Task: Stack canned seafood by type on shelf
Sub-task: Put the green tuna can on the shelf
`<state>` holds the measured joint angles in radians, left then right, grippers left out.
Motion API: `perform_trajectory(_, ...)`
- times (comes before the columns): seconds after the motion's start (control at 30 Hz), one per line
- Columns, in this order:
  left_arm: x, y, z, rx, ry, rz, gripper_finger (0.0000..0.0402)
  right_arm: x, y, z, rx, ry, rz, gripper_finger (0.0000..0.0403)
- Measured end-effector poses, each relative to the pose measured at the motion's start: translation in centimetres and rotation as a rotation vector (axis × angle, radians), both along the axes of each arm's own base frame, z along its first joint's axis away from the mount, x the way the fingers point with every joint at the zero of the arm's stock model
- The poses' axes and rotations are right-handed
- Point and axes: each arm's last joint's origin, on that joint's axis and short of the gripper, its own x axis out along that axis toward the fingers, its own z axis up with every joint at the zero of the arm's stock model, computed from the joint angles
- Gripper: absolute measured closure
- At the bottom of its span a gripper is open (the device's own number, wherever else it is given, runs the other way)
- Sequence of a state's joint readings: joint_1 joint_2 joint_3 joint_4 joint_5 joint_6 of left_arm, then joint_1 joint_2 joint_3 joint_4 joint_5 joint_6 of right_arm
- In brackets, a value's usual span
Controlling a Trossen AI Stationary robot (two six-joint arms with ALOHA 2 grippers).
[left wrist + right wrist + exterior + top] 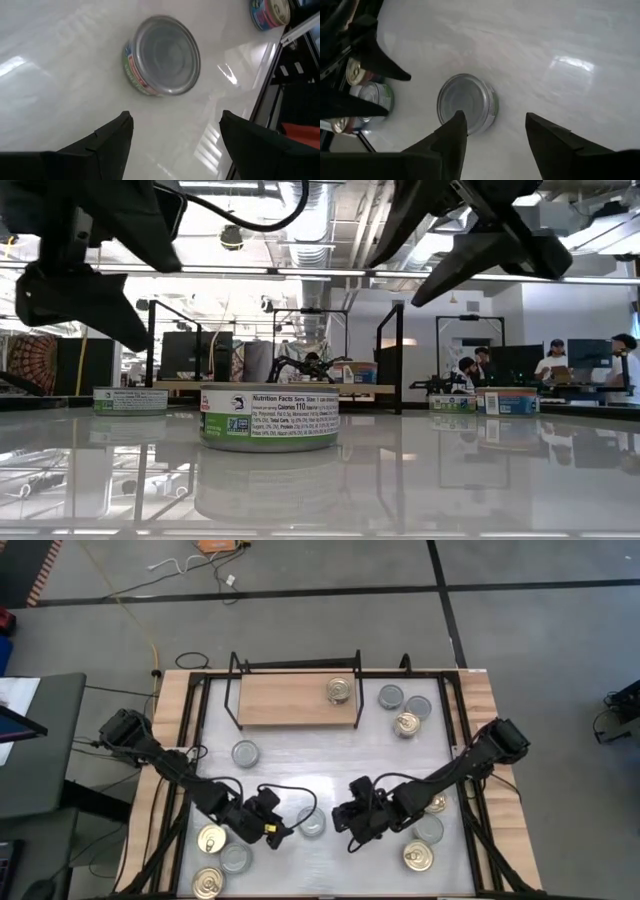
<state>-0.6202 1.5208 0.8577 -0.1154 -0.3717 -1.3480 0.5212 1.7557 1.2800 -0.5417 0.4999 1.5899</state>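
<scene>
- Silver-topped tin (268, 417) with a green label sits nearest the low camera on the glossy white tabletop (330, 755), upright and untouched, between the two grippers.
- Left gripper (270, 830) hovers at the tin's nine o'clock in the high view, fingers (107, 142) spread and holding nothing.
- Right gripper (350, 823) hangs at the tin's three o'clock, its fingers (555, 145) apart and clear of the tin below them.
- Gold-topped and silver tins (211, 838) cluster at seven o'clock of the table; more tins (419, 857) lie at five o'clock.
- One silver tin (245, 753) sits alone toward ten o'clock.
- Shelf (290, 700), a wooden board in a black wire frame, stands at twelve o'clock with a single tin (339, 691) near its right end.
- Three tins (404, 708) rest just beside the shelf, at one o'clock.
</scene>
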Motion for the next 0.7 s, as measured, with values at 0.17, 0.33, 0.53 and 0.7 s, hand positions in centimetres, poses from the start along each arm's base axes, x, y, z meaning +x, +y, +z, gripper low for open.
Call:
perform_trajectory(0.17,-0.3,-0.5,0.0,-0.010,0.001,-0.013,0.0116,-0.6,1.0,0.0,0.037,-0.019,-0.038,0.0183)
perform_trajectory(0.33,-0.7,-1.0,0.0,-0.037,0.005,-0.007,0.0116,-1.3,2.5,-0.4,0.045,-0.064,-0.093,0.0194)
perform_trajectory(0.53,-0.9,-1.5,-0.1,-0.070,0.007,0.003,0.0116,-1.1,4.9,-3.3,0.082,-0.059,-0.096,0.0212)
perform_trajectory(0.7,-1.0,-1.7,0.1,-0.068,-0.022,0.023,0.0116,-0.2,5.7,-4.4,0.115,-0.107,-0.090,0.0227)
